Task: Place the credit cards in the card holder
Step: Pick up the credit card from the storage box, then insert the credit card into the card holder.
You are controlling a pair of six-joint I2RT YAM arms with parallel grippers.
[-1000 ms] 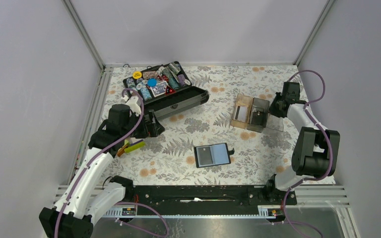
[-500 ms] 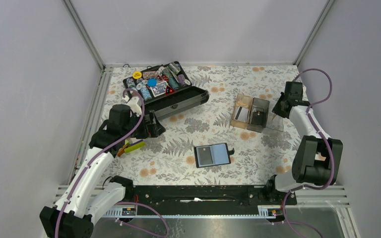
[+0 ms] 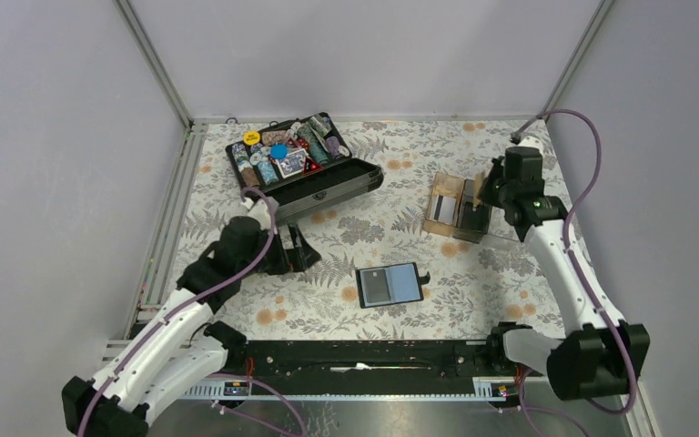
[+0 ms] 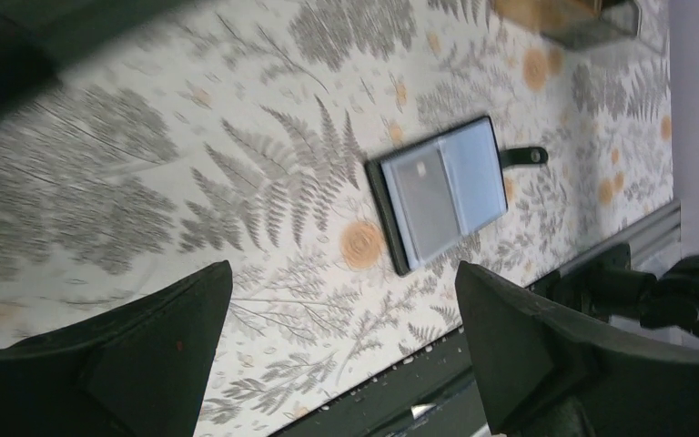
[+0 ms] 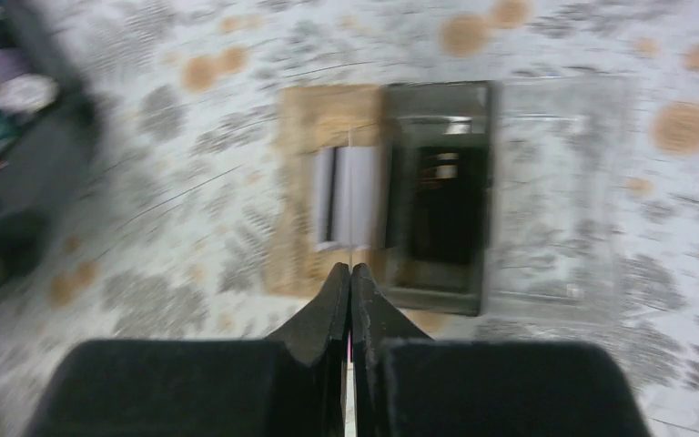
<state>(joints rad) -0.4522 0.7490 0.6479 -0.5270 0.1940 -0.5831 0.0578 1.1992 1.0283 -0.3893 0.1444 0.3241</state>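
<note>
Two arms share the floral-patterned table (image 3: 400, 155), and I take the scene from the biggest item down.

The left arm reaches over the left half of the table. The left gripper (image 4: 341, 282) hangs above bare cloth with its jaws spread as wide as they go and nothing between them.

The right arm stretches along the right edge toward the far side. The right gripper (image 5: 350, 273) is poised over the acrylic tray (image 5: 555, 182) with its fingers pressed together. A thin pale line shows between them in the wrist view. I cannot tell whether that is a card seen edge-on or just the seam.

The black chip case (image 3: 328, 187) lies open near the far left corner, filled with coloured poker chips.

The acrylic tray sits toward the far right, well clear of the case. It has three compartments side by side: tan, smoky dark and clear.

The card holder (image 3: 390, 284) lies open and flat near the middle of the near edge, blue-grey pockets facing up, its strap pointing right. It is well apart from both grippers.

A white credit card (image 5: 346, 211) with a dark stripe rests in the tan compartment, directly beyond the right fingertips. The dark compartment holds something too blurred to name.
</note>
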